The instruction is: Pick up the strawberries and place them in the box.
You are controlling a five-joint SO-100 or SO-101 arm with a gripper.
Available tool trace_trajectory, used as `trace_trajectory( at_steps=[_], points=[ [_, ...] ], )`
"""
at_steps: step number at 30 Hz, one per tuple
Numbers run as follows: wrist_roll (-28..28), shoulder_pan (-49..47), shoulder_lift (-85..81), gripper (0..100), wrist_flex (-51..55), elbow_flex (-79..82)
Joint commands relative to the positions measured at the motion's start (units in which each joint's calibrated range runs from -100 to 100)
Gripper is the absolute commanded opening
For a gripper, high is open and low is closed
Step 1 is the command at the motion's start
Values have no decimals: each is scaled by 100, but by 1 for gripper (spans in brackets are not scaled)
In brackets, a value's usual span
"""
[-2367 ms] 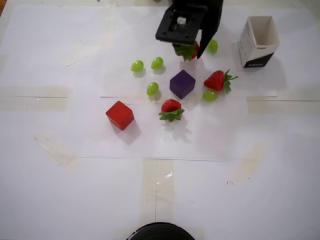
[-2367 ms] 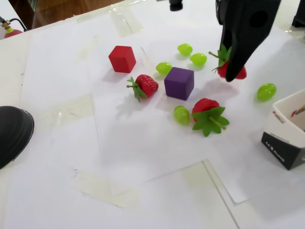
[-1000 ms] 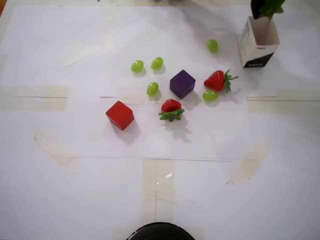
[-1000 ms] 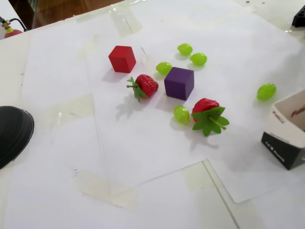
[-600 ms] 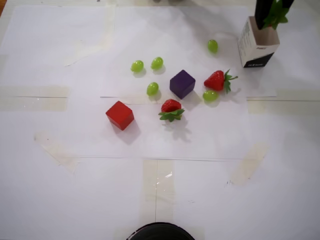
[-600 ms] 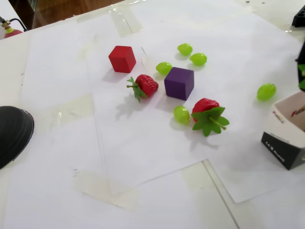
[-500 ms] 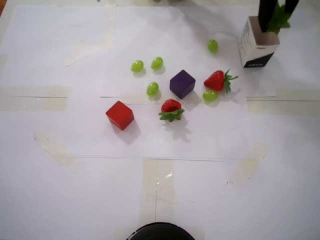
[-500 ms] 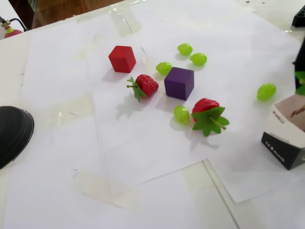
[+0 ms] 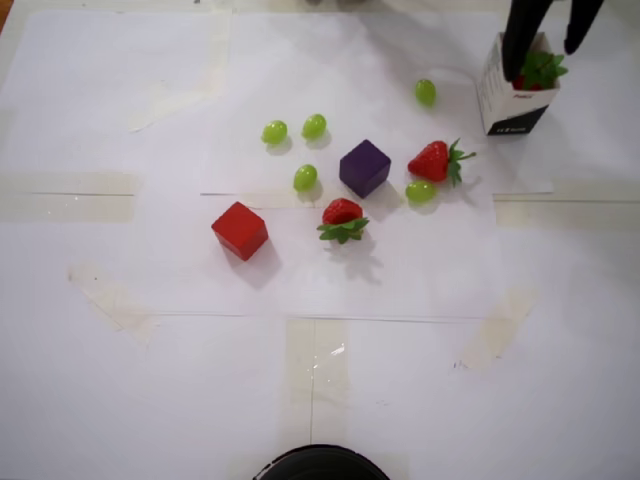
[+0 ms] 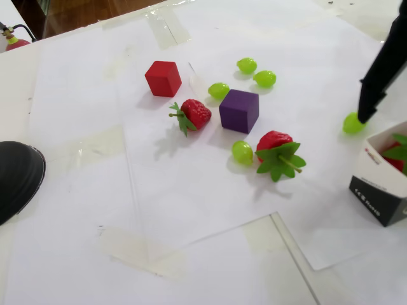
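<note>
A glossy red strawberry (image 9: 537,72) with spiky green leaves sits inside the square-mouthed white paper box (image 9: 500,95). Above it, the black gripper (image 9: 547,48) has its fingers spread apart, empty. Two strawberries (image 9: 430,161) lie on paper.

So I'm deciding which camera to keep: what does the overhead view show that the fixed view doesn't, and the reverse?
Only the overhead view shows both open pincer fingers straddling the box, plus the carton's whole mouth. Only the fixed view shows a red object at the table's far left corner and the wooden floor beyond. Both share the strawberry in the box, two strawberries on the paper, the cubes and five grapes.
</note>
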Motion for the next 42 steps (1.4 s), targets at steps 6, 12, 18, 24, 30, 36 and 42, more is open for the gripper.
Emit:
trace_trajectory(
  at_steps=[6, 12, 18, 24, 30, 36, 42],
  points=[
    [200, 463, -601, 22, -104, -2],
    [537, 1074, -523, 21, -488, 7],
    [606, 1280, -437, 21, -668, -20],
    [586, 1412, -283, 21, -1232, 462],
    [488, 1471, 36, 21, -1869, 1189],
    [381, 1463, 139, 21, -2539, 1780],
    [410, 1559, 190, 21, -2564, 1807]
  ],
)
